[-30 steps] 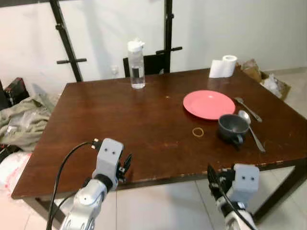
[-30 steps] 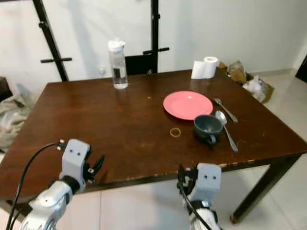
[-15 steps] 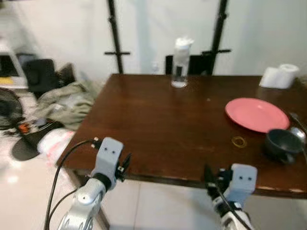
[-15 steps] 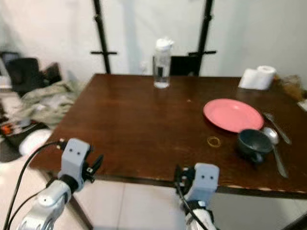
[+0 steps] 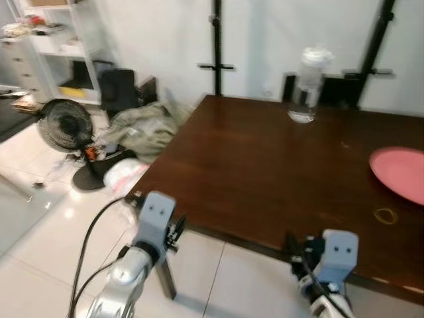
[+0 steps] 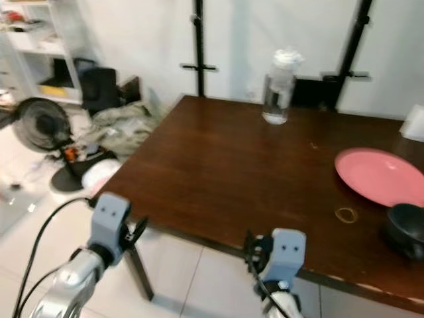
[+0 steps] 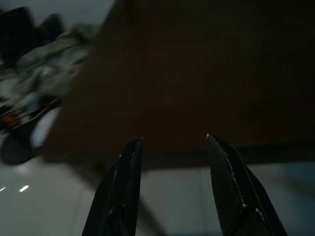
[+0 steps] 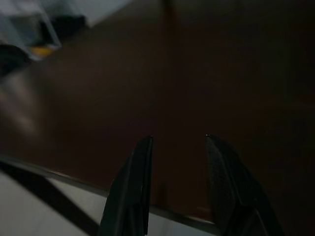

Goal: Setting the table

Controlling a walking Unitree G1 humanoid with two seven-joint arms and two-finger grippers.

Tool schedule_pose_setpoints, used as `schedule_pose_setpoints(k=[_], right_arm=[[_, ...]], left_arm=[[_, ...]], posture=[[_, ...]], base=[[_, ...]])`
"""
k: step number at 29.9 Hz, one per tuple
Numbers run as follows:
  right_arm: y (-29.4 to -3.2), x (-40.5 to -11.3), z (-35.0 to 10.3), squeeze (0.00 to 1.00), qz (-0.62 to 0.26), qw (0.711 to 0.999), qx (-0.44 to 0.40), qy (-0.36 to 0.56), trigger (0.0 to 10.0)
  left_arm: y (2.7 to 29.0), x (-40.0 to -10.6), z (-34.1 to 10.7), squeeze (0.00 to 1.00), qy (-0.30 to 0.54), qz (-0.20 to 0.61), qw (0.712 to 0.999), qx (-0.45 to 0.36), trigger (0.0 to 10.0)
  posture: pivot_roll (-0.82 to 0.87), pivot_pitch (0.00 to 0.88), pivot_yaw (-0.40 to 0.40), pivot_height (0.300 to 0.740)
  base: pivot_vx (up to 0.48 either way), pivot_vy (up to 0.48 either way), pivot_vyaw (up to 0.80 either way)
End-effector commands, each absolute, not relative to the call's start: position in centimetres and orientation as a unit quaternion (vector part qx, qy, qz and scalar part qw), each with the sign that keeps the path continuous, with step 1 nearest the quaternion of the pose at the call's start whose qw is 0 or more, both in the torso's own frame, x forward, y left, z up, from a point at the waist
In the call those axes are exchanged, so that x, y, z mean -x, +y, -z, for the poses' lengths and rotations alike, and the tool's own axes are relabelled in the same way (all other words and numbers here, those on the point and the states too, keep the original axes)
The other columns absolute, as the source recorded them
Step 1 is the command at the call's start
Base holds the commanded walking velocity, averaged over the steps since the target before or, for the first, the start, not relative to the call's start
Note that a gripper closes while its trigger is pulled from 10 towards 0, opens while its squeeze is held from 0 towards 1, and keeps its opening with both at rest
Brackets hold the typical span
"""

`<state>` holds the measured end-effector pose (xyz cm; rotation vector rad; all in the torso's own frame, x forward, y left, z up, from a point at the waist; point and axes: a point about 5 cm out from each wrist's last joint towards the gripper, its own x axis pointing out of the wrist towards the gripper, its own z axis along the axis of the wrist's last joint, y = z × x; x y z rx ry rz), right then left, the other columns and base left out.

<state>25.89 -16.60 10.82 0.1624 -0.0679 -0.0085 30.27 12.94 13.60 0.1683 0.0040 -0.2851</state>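
A pink plate lies on the dark brown table at the right, with a dark cup just in front of it. A small rubber ring lies near the plate. A clear water bottle stands at the table's far side. My left gripper is open and empty, held low before the table's near left corner. My right gripper is also open and empty, just below the table's near edge.
A black fan stands on the tiled floor at the left, beside a heap of clothes and a white shelf. Black stand poles rise behind the table. Pale floor tiles spread left of the table.
The whole view has swung to the left, so the table sits further right and the fork and spoon have left the picture. Both arms keep the same pose.
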Motion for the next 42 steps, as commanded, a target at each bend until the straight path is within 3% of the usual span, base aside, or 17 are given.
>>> schedule_pose_setpoints(k=[1,27,42], right_arm=[[-16.5,-25.5,-10.0,0.0,0.0,0.997,-0.081,-0.017,10.0],[-14.0,-25.9,-13.4,0.0,-0.099,0.991,-0.032,-0.08,10.0],[-12.7,-26.1,-14.0,0.0,-0.155,0.984,-0.003,-0.092,10.0]], left_arm=[[13.0,-30.0,-12.8,0.0,0.02,0.138,0.987,-0.084,10.0],[14.1,-29.6,-12.6,0.0,0.006,0.108,0.99,-0.091,10.0],[15.2,-29.9,-12.2,0.0,0.022,0.035,0.998,-0.038,10.0]], posture=[[-0.02,0.042,0.119,0.74],[-0.02,0.042,0.103,0.74],[0.0,0.03,0.078,0.74]], base=[[0.0,0.0,0.77],[0.0,0.0,0.77],[0.0,0.0,0.77]])
